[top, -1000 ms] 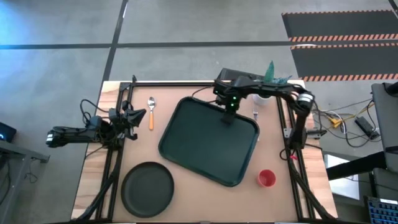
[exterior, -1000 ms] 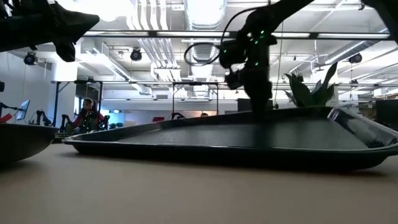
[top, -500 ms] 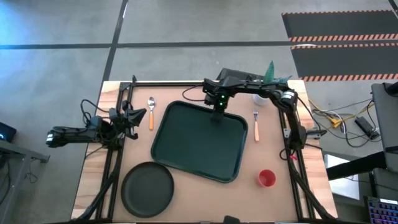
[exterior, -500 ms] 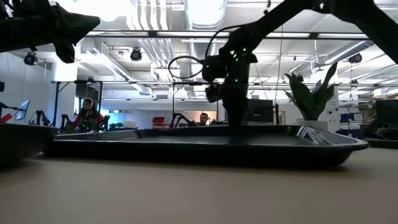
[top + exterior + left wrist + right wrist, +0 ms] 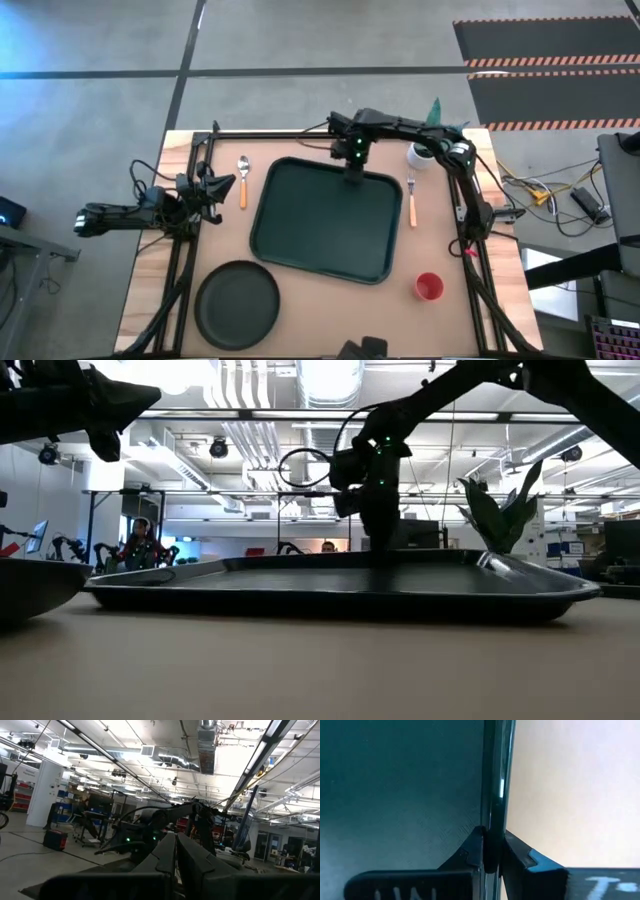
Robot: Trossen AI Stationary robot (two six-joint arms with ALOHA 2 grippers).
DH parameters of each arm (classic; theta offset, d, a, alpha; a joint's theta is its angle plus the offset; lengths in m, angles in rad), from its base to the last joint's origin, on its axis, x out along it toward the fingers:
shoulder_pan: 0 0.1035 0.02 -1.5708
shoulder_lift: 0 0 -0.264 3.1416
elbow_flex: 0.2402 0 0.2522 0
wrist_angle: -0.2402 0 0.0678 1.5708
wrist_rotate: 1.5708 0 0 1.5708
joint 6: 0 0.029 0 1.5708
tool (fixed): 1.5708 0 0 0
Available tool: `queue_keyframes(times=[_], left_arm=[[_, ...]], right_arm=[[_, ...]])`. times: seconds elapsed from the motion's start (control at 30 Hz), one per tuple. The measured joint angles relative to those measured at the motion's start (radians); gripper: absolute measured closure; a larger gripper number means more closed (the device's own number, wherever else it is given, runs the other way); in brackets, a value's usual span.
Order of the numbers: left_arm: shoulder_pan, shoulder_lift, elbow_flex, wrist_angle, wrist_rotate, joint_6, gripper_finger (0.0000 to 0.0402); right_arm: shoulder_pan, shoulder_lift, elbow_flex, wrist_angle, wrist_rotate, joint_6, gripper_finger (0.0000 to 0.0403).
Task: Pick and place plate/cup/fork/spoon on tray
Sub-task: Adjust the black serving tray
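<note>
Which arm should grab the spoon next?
Probably left. The left gripper sits shut right beside the spoon, holding nothing. The right gripper is shut on the far rim of the tray, across the tray from the spoon.

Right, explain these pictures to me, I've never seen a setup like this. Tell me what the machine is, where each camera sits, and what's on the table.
It is a robot with two dark arms working at a table. One camera looks straight down, one sits at table-top height, and one rides on each wrist.

On the table lie a green tray, a dark plate, a red cup, a spoon and a fork. A white pot with a plant stands at the far edge.

The right hand is pinching the tray's far rim; its wrist camera shows the rim between the fingers. The left hand waits shut beside the spoon, holding nothing. Nothing is on the tray yet.
</note>
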Motion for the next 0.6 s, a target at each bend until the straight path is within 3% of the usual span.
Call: queue_keyframes(times=[0.37,0.6], left_arm=[[0.000,0.002,-0.001,-0.011,-0.059,0.000,0.0402],[0.000,0.002,-0.001,-0.011,-0.097,0.000,0.0402]], right_arm=[[-0.026,0.004,0.117,-0.052,-0.071,-0.149,0.0378],[-0.027,0.108,0.232,-0.086,-0.146,-0.209,0.0381]])
